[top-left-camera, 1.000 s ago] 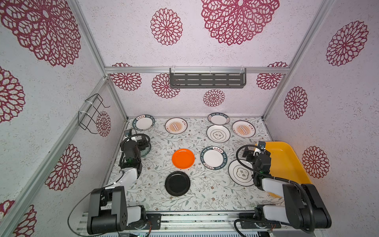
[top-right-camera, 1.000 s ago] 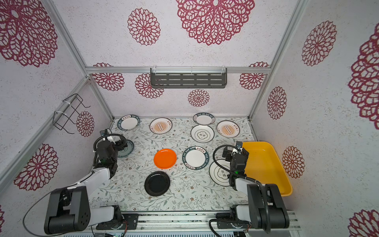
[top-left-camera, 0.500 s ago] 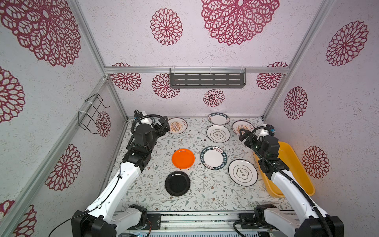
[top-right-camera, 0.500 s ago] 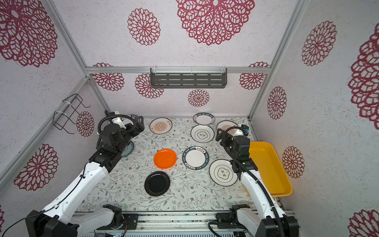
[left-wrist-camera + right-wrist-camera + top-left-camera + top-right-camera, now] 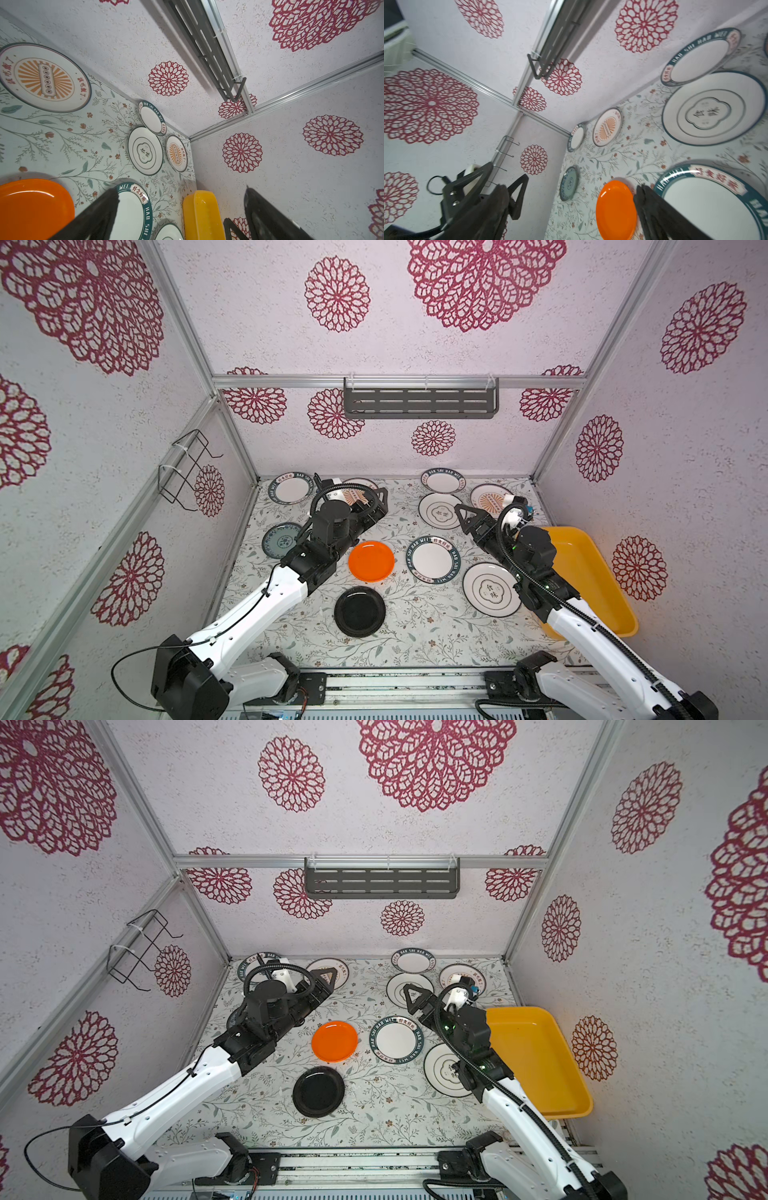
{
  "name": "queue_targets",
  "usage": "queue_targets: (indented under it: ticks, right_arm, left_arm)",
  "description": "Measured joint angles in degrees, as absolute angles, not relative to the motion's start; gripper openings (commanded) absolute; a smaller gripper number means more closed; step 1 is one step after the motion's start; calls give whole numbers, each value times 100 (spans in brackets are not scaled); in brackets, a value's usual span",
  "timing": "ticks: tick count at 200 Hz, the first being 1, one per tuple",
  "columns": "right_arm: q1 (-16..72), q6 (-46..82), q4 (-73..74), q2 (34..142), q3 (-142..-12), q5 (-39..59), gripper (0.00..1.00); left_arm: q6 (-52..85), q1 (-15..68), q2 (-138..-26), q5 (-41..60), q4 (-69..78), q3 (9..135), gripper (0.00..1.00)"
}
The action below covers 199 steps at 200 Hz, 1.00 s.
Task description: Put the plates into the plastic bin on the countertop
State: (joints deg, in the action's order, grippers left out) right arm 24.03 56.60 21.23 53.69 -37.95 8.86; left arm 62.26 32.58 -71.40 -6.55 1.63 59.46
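Aloft, left pincer [image 5: 377, 497] and right pincer [image 5: 462, 513] gape empty over round glossy plates [image 5: 433, 560] near a smooth rectangular plastic bin [image 5: 592, 572].

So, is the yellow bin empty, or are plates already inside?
Empty where visible: in both top views the bin shows only bare yellow floor; the right arm hides one edge.

Top views overhead, looking down; wrist views low, sharing orange plate [image 5: 31, 207]
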Motion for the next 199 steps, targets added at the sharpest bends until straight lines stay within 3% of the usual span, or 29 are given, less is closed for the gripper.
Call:
queue_targets:
  ticks: [34, 60, 89, 126, 199]
  right_arm:
    - [2403, 5730, 3039, 5723, -3487, 930, 99]
    - [2405, 5747, 2908, 5878, -3822, 934, 99]
    - [2408, 5468, 1863, 6143, -4777, 834, 99]
    - [2421, 4722, 123, 6482, -5878, 19, 99]
    - [2421, 4560, -1153, 6335, -5404, -1059, 99]
  left_arm:
    - [6228, 2672, -7303, -25, 543, 5948, 97]
    - [6163, 2613, -7592, 351, 478, 6292, 97]
    - [6110, 2622, -7940, 764, 327, 6598, 97]
    - [5743, 2818, -8444, 1055, -294, 6864, 97]
    - [4508, 2976, -10040, 2045, -1527, 7874, 97]
